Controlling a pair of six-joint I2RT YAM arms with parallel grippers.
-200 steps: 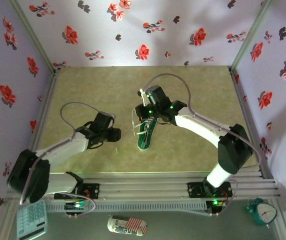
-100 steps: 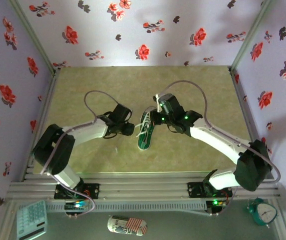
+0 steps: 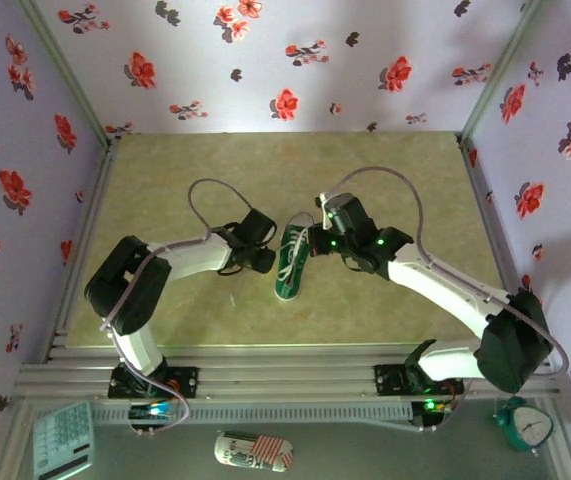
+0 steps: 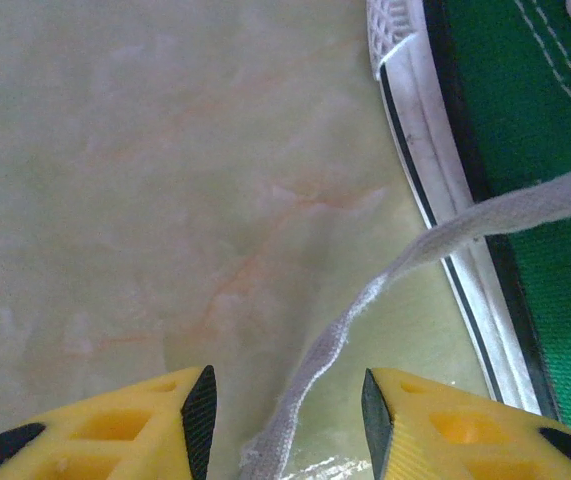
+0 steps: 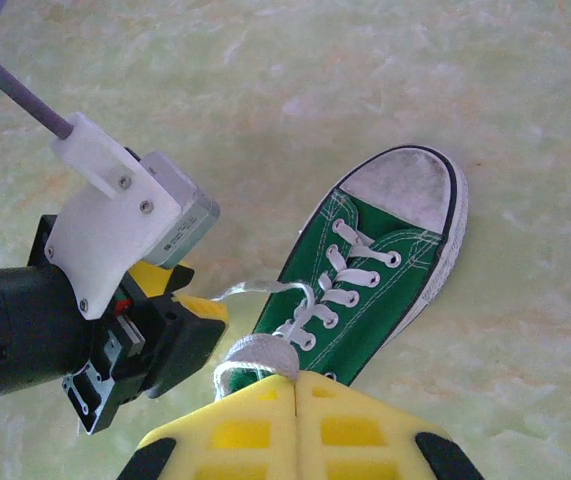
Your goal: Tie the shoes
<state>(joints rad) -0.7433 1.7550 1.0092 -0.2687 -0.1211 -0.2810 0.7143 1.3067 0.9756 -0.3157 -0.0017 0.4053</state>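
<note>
Left end effector (image 4: 287,405), spread, is straddling a lace (image 4: 435,245) beside the sneaker (image 4: 535,120). Right end effector (image 5: 295,385) is pinching the lace loop (image 5: 255,347).

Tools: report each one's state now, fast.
Left tool: open, white lace strand lying loose in its gap.
Right tool: shut, apparently pinching a lace loop at its tip.

shoe (image 5: 375,270): green low-top, white toe cap, upright, just ahead of right gripper (image 5: 295,385)
laces (image 4: 445,240): white, untied; loop pinched by right gripper, strand between left gripper (image 4: 285,400) fingers
</note>
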